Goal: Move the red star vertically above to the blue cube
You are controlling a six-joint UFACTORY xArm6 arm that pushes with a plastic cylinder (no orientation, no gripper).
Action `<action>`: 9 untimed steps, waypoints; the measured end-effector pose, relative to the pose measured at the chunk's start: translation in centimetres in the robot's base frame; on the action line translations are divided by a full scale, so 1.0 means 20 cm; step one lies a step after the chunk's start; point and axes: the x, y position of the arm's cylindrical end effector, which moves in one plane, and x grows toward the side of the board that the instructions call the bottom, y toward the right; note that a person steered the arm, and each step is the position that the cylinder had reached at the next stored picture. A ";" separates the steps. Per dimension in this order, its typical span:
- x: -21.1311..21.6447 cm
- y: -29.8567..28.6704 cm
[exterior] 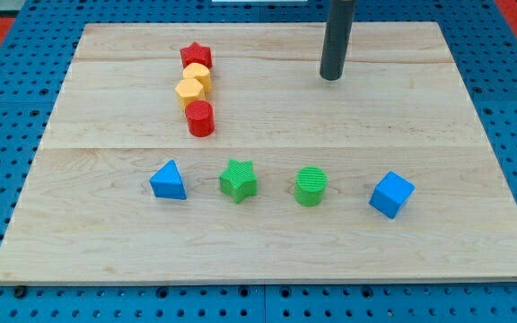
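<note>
The red star (196, 56) lies near the view's top left of the wooden board (438, 117), at the head of a short column of blocks. The blue cube (391, 195) sits at the lower right, at the right end of a row. My tip (331, 78) is the end of a dark rod at the top, right of centre. It stands well to the right of the red star and well above and to the left of the blue cube, touching no block.
Below the red star are two yellow blocks (193, 82) touching each other and a red cylinder (200, 118). The lower row holds a blue triangular block (168, 180), a green star (238, 179) and a green cylinder (311, 186). A blue pegboard (510, 54) surrounds the board.
</note>
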 end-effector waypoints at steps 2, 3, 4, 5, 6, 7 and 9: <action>0.17 -0.30; 0.24 -0.40; 0.22 -0.62; 0.25 -1.01; 0.29 -1.31; 0.27 -1.30; 0.05 -1.26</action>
